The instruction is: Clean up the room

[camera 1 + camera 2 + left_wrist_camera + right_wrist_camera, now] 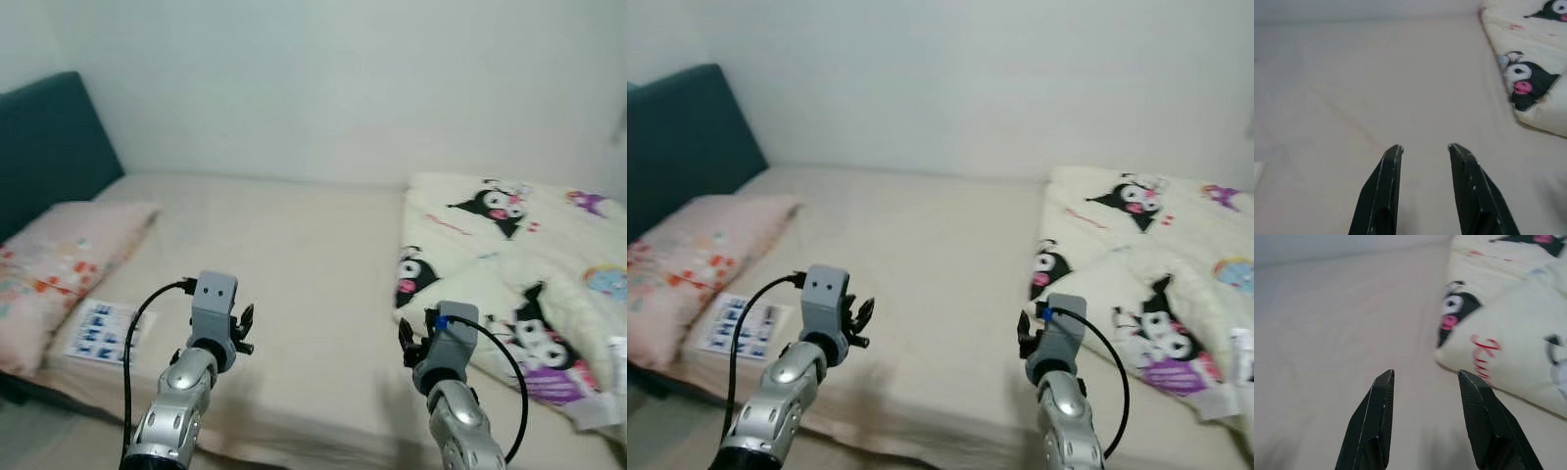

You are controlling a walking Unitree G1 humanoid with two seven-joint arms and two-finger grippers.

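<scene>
Head view: the left gripper (243, 331) and right gripper (405, 343) hover above the bed (294, 255). The bunched blanket (509, 274) lies at three o'clock, the pillow (59, 264) at nine.

Left wrist: jaws spread, empty.

Right wrist: jaws spread, blanket near. A shallow pinch could slip off the soft cloth.

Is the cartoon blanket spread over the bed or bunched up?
Bunched up: the blanket lies rumpled on the bed's right side, leaving the sheet bare.
</scene>
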